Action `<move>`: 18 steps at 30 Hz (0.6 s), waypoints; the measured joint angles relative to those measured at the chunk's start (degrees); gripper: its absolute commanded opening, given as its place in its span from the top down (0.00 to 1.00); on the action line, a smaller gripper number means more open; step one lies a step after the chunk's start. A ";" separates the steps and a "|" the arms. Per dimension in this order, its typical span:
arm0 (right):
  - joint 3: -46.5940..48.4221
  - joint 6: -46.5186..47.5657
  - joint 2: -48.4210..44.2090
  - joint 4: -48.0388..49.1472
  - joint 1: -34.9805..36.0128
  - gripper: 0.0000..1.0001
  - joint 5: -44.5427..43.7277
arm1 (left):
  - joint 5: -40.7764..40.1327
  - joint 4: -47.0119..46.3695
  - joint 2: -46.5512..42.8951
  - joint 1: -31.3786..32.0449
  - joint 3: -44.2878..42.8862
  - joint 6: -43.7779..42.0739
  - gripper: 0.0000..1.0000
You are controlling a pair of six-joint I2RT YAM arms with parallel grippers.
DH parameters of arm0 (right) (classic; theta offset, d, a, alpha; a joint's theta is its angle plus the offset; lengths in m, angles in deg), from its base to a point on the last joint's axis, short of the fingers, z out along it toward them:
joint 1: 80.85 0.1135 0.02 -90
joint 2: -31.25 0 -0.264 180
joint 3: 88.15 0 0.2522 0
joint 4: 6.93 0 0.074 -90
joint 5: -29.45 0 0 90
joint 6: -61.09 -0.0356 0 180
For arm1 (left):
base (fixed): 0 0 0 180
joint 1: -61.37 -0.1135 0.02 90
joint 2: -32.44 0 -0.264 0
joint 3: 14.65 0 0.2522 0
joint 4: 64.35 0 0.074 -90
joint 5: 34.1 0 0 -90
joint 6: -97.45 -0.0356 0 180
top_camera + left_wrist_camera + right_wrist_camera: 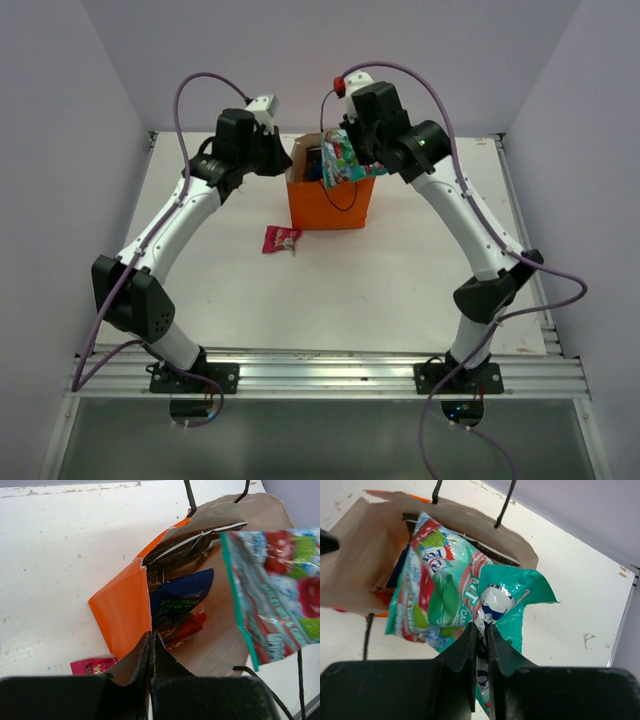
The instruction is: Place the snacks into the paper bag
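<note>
while the right pincer (pixel 481 632) clamps the teal packet (pixel 440 595) over the orange bag (pixel 315 210), the left pincer (pixel 151 642) sits together, seemingly pinching its rim.

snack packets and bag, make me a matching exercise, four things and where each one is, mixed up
1 green packet
2 blue packet
3 pink packet
4 left gripper

A on the table outside the bag
B inside the bag
C held by the right gripper over the bag
D shut on the bag's rim

Pairs: 1-C, 2-B, 3-A, 4-D
</note>
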 measured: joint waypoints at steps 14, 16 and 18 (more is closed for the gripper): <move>6.82 2.84 11.13 5.01 -3.56 1.00 3.54 | -0.22 0.48 0.09 0.00 -0.31 -0.11 1.00; 9.01 2.97 11.13 5.01 -3.78 1.00 3.56 | -0.24 0.57 0.15 0.00 -0.52 -0.42 1.00; 11.28 3.10 11.13 5.42 -4.11 1.00 3.52 | -0.24 0.61 0.35 0.00 -0.96 -0.48 1.00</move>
